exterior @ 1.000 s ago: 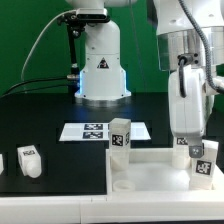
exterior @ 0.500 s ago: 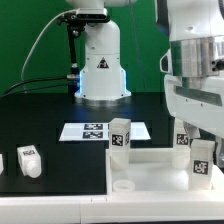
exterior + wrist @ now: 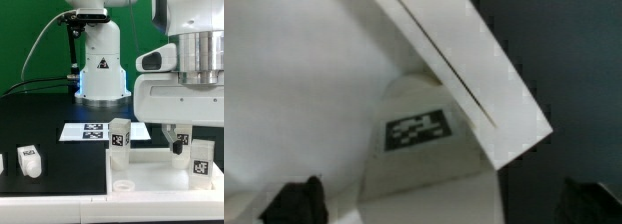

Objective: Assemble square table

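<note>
— Where's the top (image 3: 150,168)?
— On the black surface (image 3: 50,110), just in front of the marker board (image 3: 95,131), legs (image 3: 121,135) standing on it.
— The jaws?
— Apart, above a leg (image 3: 423,150), gripping nothing.

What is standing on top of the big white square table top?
Three short chunky white legs with black-and-white tags stand on the big flat white square table top: one, another, a third partly hidden by the arm.
</note>
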`<state>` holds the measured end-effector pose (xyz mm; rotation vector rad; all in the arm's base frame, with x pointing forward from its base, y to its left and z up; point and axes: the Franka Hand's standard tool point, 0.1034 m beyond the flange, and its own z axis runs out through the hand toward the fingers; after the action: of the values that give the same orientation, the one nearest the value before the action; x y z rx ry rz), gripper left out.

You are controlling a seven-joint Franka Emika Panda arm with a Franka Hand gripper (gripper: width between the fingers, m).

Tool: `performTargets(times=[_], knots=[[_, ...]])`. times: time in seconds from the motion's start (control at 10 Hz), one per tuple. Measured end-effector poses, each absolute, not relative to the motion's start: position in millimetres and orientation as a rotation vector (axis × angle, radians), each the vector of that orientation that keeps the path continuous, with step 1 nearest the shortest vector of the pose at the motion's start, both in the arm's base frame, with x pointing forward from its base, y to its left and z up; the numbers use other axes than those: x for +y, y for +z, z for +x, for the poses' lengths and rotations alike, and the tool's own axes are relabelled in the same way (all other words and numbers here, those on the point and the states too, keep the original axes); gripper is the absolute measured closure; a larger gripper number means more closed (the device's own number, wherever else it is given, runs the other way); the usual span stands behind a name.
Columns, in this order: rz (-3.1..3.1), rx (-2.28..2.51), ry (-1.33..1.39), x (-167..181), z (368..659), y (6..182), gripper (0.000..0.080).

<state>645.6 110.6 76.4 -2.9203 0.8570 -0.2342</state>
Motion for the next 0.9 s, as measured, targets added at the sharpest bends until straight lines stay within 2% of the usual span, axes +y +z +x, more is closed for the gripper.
performTargets(times=[0.1,0.2,0.3,0.4,0.5,0.9], knots=[[-2.914,0.876,-0.229,111.4,644.7,75.6,0.015],[-2.898,0.92,-0.227,111.2,644.7,75.6,0.0297],[-2.894,0.931,-0.226,111.3,644.7,75.4,0.0297],[-2.854,1.028,-0.219,111.6,644.5,75.2,0.0433],[-2.807,1.143,-0.207,109.6,643.4,74.2,0.0505],[-2.44,1.828,-0.031,109.9,640.0,73.3,0.0511]])
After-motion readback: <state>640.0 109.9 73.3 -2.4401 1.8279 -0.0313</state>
